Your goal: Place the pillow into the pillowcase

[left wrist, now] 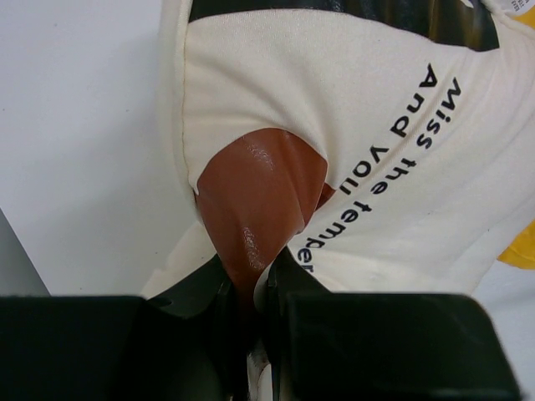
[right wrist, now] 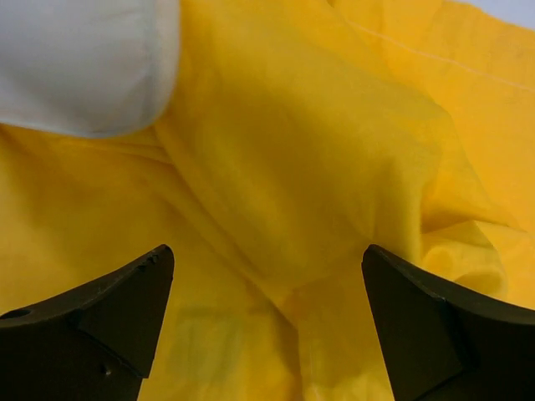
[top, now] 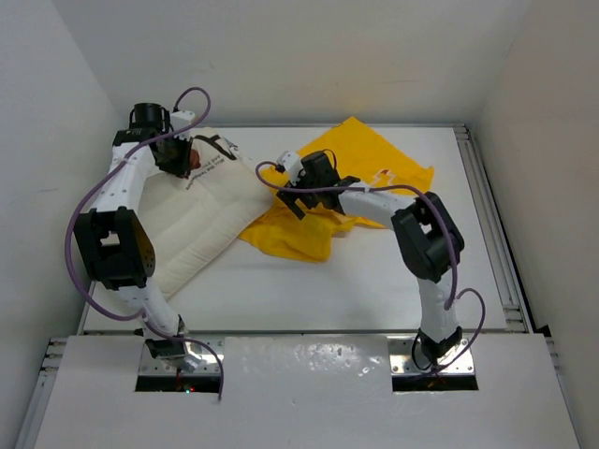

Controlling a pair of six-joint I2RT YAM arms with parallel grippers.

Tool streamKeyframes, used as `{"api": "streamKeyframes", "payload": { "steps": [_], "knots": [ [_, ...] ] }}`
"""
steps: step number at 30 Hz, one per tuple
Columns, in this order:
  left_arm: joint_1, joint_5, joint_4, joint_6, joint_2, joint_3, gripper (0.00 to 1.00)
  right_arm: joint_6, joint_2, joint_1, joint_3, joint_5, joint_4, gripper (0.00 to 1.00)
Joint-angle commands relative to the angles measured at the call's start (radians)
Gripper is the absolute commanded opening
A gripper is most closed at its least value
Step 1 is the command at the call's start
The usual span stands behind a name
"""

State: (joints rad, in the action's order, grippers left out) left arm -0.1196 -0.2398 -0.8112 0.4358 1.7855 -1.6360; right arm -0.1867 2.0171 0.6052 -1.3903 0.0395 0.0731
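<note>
Top external view shows the job is only at its start: the pillow (top: 201,220) lies on the left side of the table (top: 374,290), all of it outside the pillowcase (top: 374,166), which sits crumpled in the far middle. The pillow's right edge touches the yellow cloth, but none of it is inside, as far as I can see. The left gripper (top: 185,162) is at the pillow's far end, and the right gripper (top: 298,196) hangs over the near left part of the pillowcase. I think the opening has yet to be found and held wide, and then the pillow has to be pushed in. From up there I cannot tell how the jaws stand. The left wrist view shows that: the left gripper (left wrist: 251,288) is pinched tight on a brown patch (left wrist: 259,200) of the pillow (left wrist: 334,92), next to black letters (left wrist: 445,102). The right wrist view shows the right gripper (right wrist: 266,255) with its jaws wide apart over the pillowcase (right wrist: 318,150), holding nothing, with a corner of the pillow (right wrist: 84,58) at the far left.
</note>
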Motion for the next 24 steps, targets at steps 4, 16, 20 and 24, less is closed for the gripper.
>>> {"api": "streamKeyframes", "payload": {
  "steps": [4,16,20,24],
  "knots": [
    [-0.005,-0.023,0.043,-0.011,-0.048,-0.010,0.00,-0.011,0.118,0.010,-0.148,-0.151,-0.128,0.91],
    [-0.005,-0.050,0.041,-0.016,-0.044,-0.008,0.00,0.104,0.203,-0.010,-0.203,-0.205,-0.107,0.15],
    [-0.006,-0.065,0.027,-0.002,-0.051,-0.012,0.00,0.116,0.152,-0.008,-0.211,-0.168,-0.119,0.00],
    [0.001,-0.159,-0.009,0.069,-0.060,-0.034,0.00,0.165,0.120,-0.019,-0.242,-0.147,-0.119,0.00]
  ]
}}
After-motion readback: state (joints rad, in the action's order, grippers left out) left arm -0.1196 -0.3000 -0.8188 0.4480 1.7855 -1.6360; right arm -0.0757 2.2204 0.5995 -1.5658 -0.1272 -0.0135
